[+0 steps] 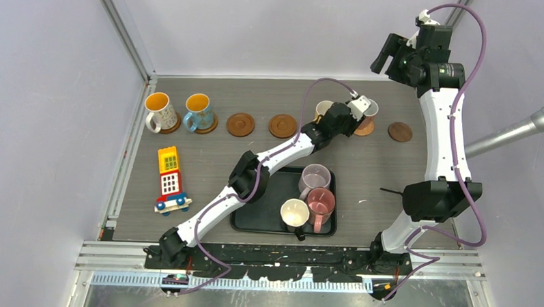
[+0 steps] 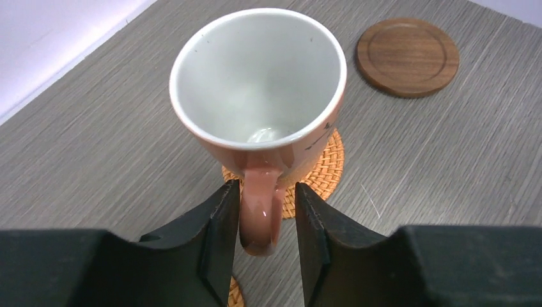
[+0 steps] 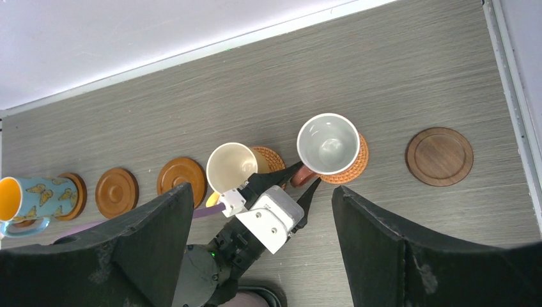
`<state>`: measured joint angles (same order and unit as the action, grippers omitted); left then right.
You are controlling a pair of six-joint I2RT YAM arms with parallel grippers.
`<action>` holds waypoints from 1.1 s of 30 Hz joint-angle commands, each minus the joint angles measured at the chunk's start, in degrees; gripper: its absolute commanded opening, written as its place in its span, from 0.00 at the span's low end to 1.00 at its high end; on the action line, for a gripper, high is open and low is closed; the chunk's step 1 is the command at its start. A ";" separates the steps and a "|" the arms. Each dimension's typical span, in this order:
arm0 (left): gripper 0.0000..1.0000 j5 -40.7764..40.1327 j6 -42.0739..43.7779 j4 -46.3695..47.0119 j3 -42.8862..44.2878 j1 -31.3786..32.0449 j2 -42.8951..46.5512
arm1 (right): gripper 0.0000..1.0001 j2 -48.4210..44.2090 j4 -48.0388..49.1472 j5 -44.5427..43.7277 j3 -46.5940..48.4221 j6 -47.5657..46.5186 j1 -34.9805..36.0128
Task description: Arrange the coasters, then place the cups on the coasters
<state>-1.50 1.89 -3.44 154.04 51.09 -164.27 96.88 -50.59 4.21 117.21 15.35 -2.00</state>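
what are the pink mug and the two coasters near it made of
Pink mug: likely glazed ceramic, glossy with a speckled white inside. Woven coaster under it: probably rattan or similar fibre, braided orange-tan strands. Dark coaster beside it: apparently wood, matte, with visible grain and a raised rim.

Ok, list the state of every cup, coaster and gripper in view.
Left gripper, open, jaws either side of the pink mug's handle.
Right gripper, open, empty.
Pink mug, upright on a woven coaster.
Yellow mug, on its own woven coaster.
White mug and blue mug, each on a coaster.
Three mugs, in the tray, not on coasters.
Three wooden coasters, bare.
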 commanded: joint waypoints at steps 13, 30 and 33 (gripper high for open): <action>0.59 -0.69 -1.28 1.97 -2.12 0.48 8.44 | 0.84 -2.38 2.23 1.26 1.21 0.37 -0.20; 0.89 0.14 -0.63 9.04 -39.78 1.73 37.85 | 0.84 -3.54 2.16 4.20 0.75 1.83 -0.20; 0.91 1.10 0.25 6.12 -47.10 1.10 46.37 | 0.84 -4.19 1.70 5.62 -0.48 1.29 -0.20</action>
<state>-1.43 0.64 1.67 113.23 52.45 -129.54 96.40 -50.57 7.40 117.12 16.67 -2.00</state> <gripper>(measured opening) 0.900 0.837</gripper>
